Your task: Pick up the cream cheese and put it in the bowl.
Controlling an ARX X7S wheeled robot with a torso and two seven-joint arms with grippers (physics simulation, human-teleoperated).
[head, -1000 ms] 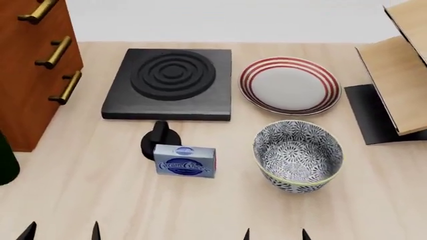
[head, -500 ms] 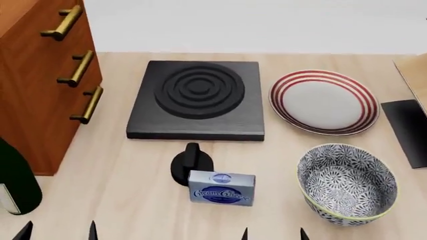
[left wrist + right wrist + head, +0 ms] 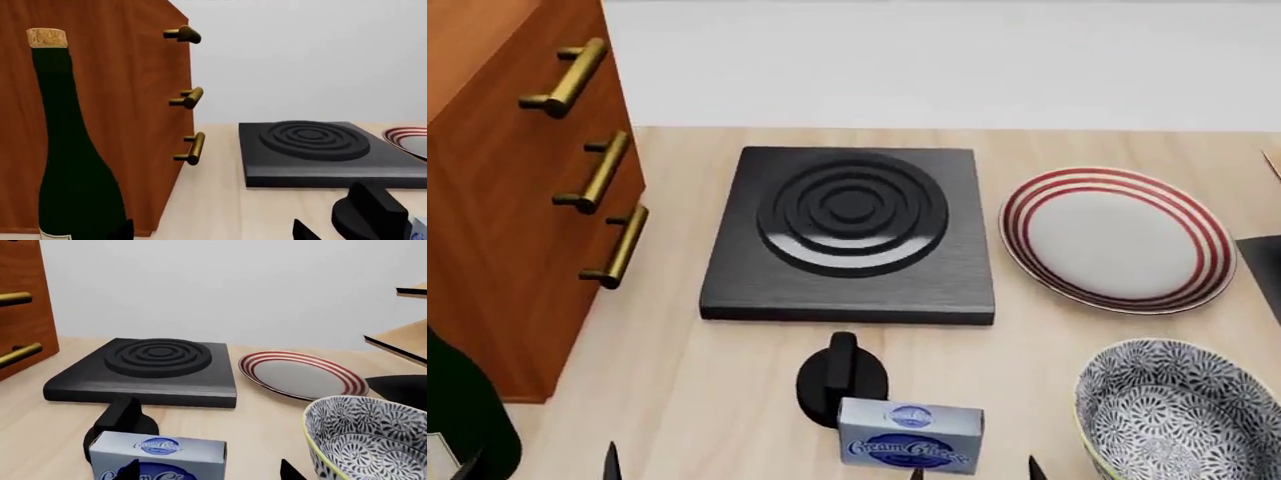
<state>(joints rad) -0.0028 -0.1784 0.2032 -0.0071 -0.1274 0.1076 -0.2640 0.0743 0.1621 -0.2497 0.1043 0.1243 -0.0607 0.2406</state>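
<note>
Here we see the cream cheese (image 3: 910,447) at the lower centre of the head view, a light-blue box on the counter (image 3: 681,370) lettered "Cream Cheese" on a dark blue oval. It sits just before a black knob (image 3: 842,376), with the bowl (image 3: 1174,410) apart at lower right. Our left fingers (image 3: 303,232) and right fingers (image 3: 288,471) stand parted, holding nothing.

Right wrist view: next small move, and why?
Probably ease the right gripper forward and down onto the cream cheese. The box stands ahead but left of centre, reaching past the left open fingertip, untouched, with the black knob just behind it and the bowl empty beside it, so nothing is grasped yet.
</note>
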